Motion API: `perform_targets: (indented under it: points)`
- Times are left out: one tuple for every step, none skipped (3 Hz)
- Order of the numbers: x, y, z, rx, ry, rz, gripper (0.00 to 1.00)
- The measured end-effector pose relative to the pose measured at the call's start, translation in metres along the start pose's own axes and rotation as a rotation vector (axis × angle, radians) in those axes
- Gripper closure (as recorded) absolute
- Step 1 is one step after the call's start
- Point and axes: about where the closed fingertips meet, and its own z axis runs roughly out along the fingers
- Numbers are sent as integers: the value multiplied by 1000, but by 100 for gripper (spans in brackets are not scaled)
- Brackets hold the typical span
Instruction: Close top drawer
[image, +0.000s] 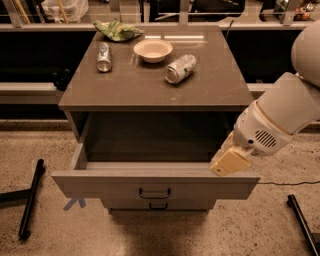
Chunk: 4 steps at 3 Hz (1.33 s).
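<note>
The top drawer (155, 185) of the grey-brown cabinet is pulled far out. Its box is empty and its small dark handle (154, 193) sits at the centre of the front. My gripper (229, 162) is a cream-coloured piece at the end of the white arm. It hangs at the right end of the drawer's front edge, just above or against its top rim. A lower drawer front (157, 204) shows just beneath the open one.
On the cabinet top (200, 92) lie two cans (104, 56) (180, 68), a cream bowl (153, 50) and a green bag (116, 30). A black leg (31, 197) lies on the floor at left, another (301, 220) at right. Blue tape (74, 202) marks the floor.
</note>
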Motion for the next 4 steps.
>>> perform_targets:
  points:
    - [-2,1,-2,30,28,-8,100]
    - [28,-22,54,31,116,53,100]
    - [54,-35,96,14,142,101,100]
    - [73,-47,130,41,171,144,100]
